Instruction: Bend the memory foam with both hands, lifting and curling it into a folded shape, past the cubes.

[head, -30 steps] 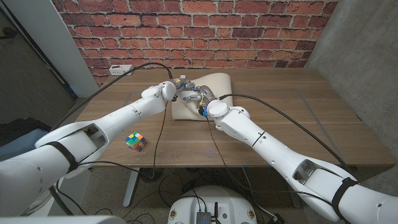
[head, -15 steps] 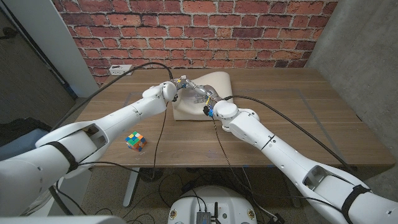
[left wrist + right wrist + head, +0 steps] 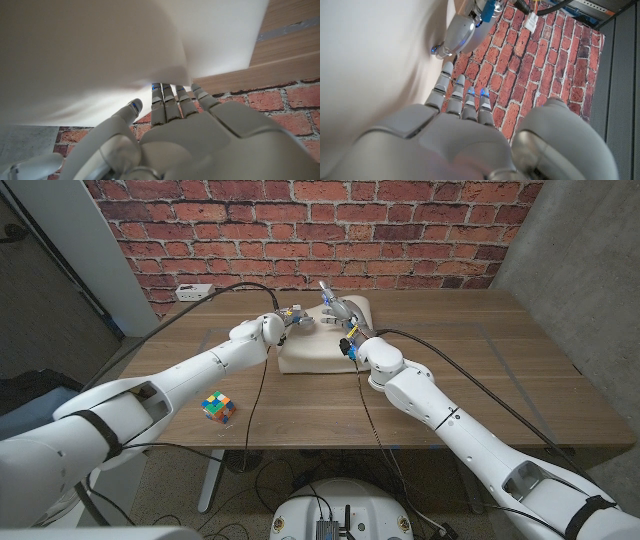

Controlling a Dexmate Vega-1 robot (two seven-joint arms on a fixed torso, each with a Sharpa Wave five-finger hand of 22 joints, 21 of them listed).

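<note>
The cream memory foam (image 3: 315, 350) lies at the table's far middle with its far edge (image 3: 358, 308) curled up. My left hand (image 3: 298, 318) is at the foam's far left. In the left wrist view its fingertips (image 3: 172, 92) tuck under the foam's folded edge (image 3: 100, 45) and the thumb touches the foam's surface. My right hand (image 3: 338, 312) stands beside it over the foam, fingers straight and about level. In the right wrist view those fingers (image 3: 462, 100) reach along the foam (image 3: 370, 55), thumb apart, with nothing in the hand. A coloured cube (image 3: 217, 406) sits near the table's front left.
A white power strip (image 3: 194, 290) lies at the table's (image 3: 480, 350) far left corner. The brick wall (image 3: 400, 230) stands right behind the foam. Black cables hang from both arms across the table's front half.
My right hand has moved from the foam's near middle to its far edge and now points about level. The left hand has stayed at the foam's far left.
</note>
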